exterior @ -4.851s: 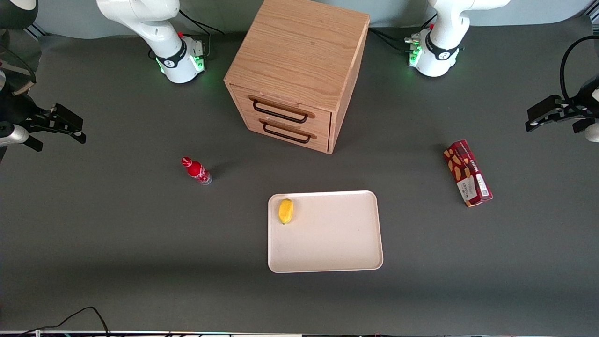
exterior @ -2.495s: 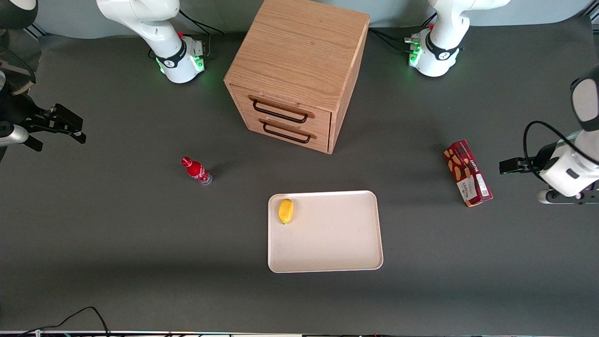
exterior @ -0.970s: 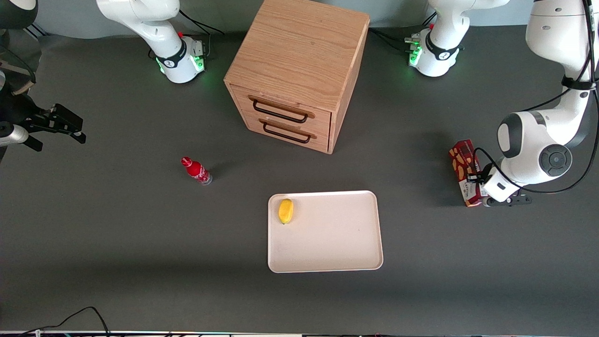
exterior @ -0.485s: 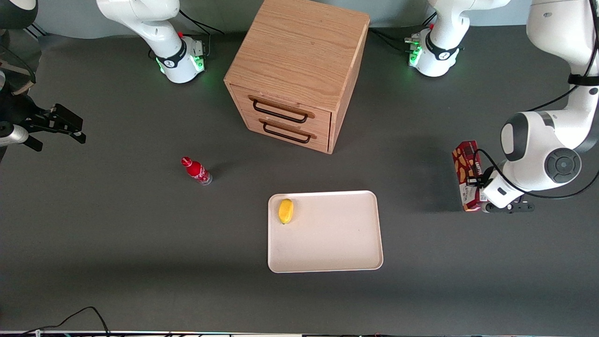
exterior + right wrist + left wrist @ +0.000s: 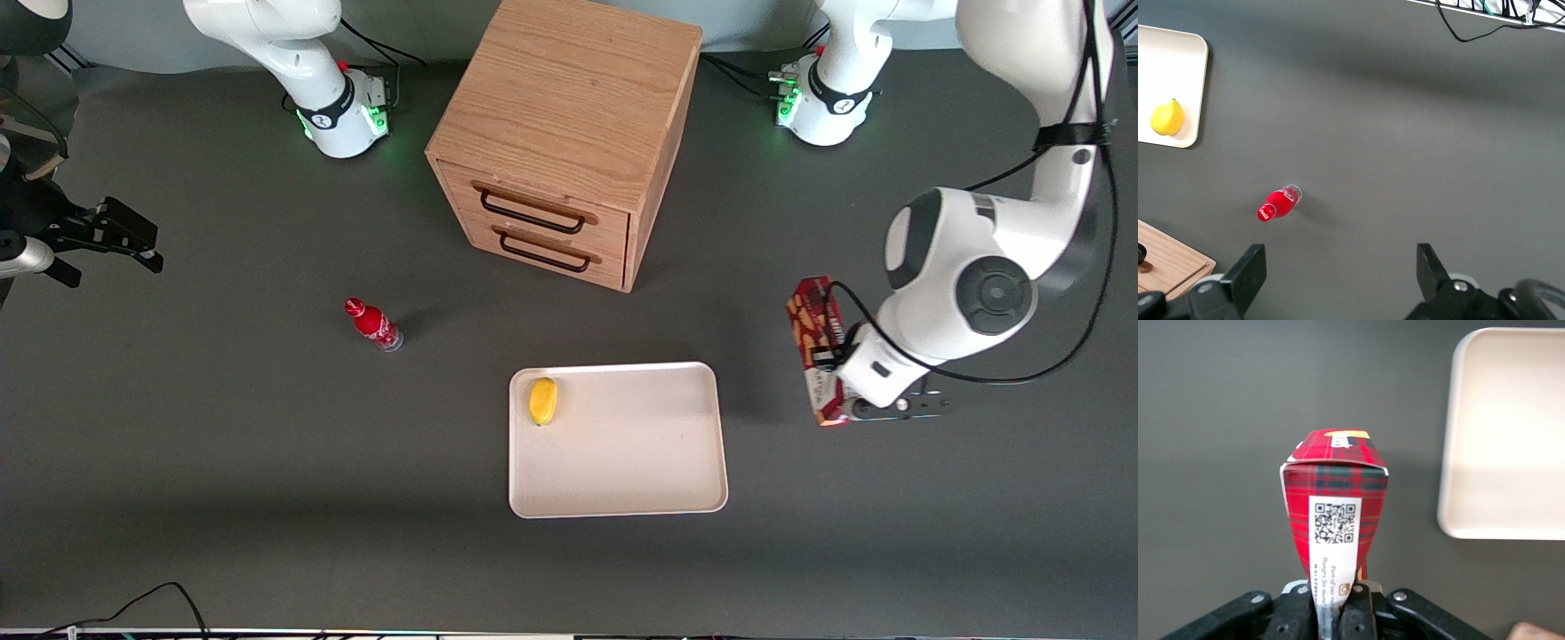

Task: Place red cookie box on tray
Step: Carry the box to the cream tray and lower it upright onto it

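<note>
Box: long narrow dark-red cardboard cookie box (image 5: 813, 342), tartan-patterned, with orange-brown cookie pictures on its long face and a white label strip with a QR code (image 5: 1333, 540).
Box state: clamped between the fingers of the left arm's black two-finger gripper (image 5: 1338, 607) and lifted clear of the dark table.
Box pose: long axis runs crosswise to the gripper; the middle is pinched, both ends free.
Box place: toward the working arm's end of the table, near the tray but apart from it.
Tray: flat cream-white rectangular tray (image 5: 640, 480) with rounded corners and a low rim.
Tray state: lies flat on the table, with a small yellow fruit (image 5: 543, 401) in one corner.
</note>
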You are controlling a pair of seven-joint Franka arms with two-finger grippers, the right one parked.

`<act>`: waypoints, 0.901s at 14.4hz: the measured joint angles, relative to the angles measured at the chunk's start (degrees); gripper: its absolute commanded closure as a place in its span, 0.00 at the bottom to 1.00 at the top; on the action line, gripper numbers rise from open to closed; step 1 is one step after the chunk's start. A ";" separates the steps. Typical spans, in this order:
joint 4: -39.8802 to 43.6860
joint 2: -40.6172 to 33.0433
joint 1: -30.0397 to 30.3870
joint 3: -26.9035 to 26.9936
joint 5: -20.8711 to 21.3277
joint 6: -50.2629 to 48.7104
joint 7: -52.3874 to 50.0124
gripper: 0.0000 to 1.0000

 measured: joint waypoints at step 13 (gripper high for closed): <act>20.99 24.30 -6.48 -6.35 3.92 12.55 -7.30 1.00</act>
